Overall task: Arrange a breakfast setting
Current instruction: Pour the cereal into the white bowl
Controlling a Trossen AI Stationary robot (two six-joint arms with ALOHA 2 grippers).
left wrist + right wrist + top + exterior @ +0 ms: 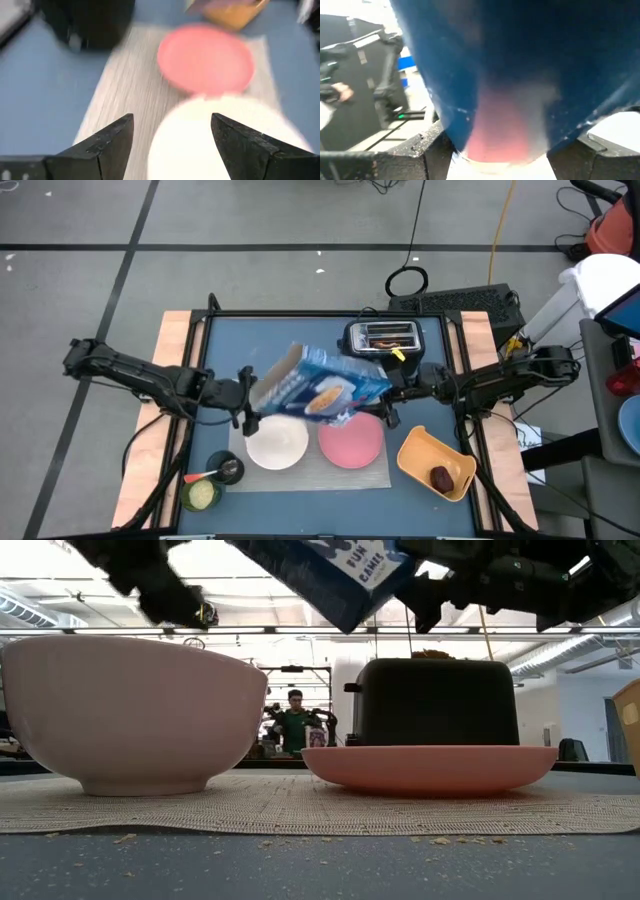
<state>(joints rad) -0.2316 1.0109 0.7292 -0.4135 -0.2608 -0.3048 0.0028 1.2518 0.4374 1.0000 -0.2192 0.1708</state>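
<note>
Above grey rectangular mat [310,472] — blue cardboard cereal box [325,387] held tilted in right gripper [392,393], jaws clamped on it. Below box: white round bowl [277,443], w/ pink round plate [351,441] beside. Left gripper [243,398] over bowl — jaws apart, empty.

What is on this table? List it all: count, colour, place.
cereal box: one, blue, held over the mat
bowl: one, white, on the mat
plate: one, pink, beside the bowl
mat: one, grey, table front
toaster: one, black, table back
dish: one, yellow-orange, right of the mat
fruit: one, dark red, in the dish
small containers: two, greenish and dark, front left
left gripper: open, over the bowl
right gripper: shut on the cereal box
</note>
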